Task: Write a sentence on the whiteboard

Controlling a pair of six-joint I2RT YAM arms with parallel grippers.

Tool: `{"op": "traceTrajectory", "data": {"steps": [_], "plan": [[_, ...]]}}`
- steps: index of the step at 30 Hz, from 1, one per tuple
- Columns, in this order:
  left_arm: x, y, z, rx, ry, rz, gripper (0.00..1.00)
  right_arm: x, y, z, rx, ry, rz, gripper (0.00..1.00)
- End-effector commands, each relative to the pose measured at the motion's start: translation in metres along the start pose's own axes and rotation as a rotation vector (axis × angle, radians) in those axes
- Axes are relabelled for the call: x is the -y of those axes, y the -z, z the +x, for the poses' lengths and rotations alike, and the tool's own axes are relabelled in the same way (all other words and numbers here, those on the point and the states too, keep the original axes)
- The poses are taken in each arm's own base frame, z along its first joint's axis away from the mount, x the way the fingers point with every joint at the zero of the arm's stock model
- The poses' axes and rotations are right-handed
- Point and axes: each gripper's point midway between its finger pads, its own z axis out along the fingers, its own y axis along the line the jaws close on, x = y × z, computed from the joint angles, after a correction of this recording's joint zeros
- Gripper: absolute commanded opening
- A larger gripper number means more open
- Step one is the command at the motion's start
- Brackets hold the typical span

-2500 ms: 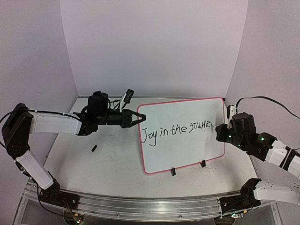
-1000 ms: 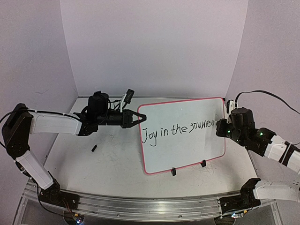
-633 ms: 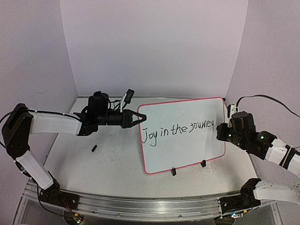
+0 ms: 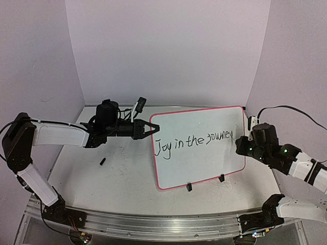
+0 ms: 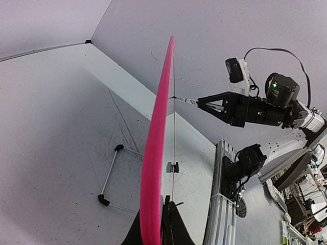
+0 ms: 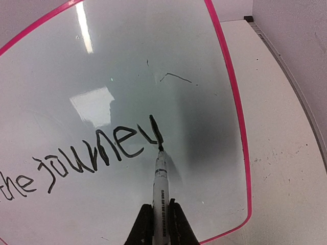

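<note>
The whiteboard [image 4: 204,166], white with a pink-red border, stands tilted on the table and reads "Joy in the journey" in black. My left gripper [image 4: 153,127] is shut on its upper left edge; in the left wrist view the pink edge [image 5: 158,138] runs up from between the closed fingers [image 5: 176,229]. My right gripper [image 4: 239,145] is shut on a white marker [image 6: 160,186], whose black tip touches the board at the foot of the last letter's stroke [image 6: 156,130]. The right wrist view shows the board's right border [image 6: 231,102] close by.
Two black clips [image 4: 188,187] [image 4: 221,178] hold the board's lower edge. A small black cap [image 4: 102,161] lies on the scribbled tabletop left of the board. A thin rod with black ends [image 5: 110,176] lies behind the board. Lilac walls enclose three sides; a metal rail [image 4: 153,224] runs along the front.
The right gripper has come down and slightly left along the board with the marker, adding the last letter's stroke. The left arm and the board have not moved.
</note>
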Motion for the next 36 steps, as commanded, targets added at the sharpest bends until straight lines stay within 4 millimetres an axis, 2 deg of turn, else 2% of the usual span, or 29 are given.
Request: {"op": "traceTrajectory", "data": {"steps": [1, 10, 16, 18, 21, 24, 29, 36], "plan": [[-0.036, -0.003, 0.033, -0.081, -0.026, -0.152, 0.0, -0.003, 0.0, 0.013, -0.062, 0.003, -0.027, 0.0], [-0.037, -0.003, 0.034, -0.083, -0.023, -0.153, 0.0, -0.009, 0.005, 0.016, -0.082, -0.004, -0.063, 0.0], [-0.037, -0.005, 0.034, -0.083, -0.022, -0.151, 0.0, -0.031, 0.017, 0.002, -0.044, -0.005, -0.18, 0.0], [-0.036, -0.004, 0.033, -0.082, -0.022, -0.151, 0.0, -0.024, 0.02, -0.004, -0.027, -0.021, -0.14, 0.0], [-0.036, -0.003, 0.033, -0.08, -0.023, -0.154, 0.0, -0.002, 0.023, -0.008, -0.011, -0.043, -0.018, 0.0], [-0.035, -0.002, 0.033, -0.079, -0.025, -0.153, 0.0, 0.005, 0.021, -0.007, -0.009, -0.067, 0.024, 0.0], [-0.034, 0.0, 0.033, -0.077, -0.029, -0.157, 0.0, 0.014, 0.018, -0.003, -0.005, -0.076, 0.042, 0.0], [-0.036, -0.003, 0.034, -0.082, -0.025, -0.153, 0.0, 0.014, 0.015, -0.012, 0.038, -0.102, 0.033, 0.0]]}}
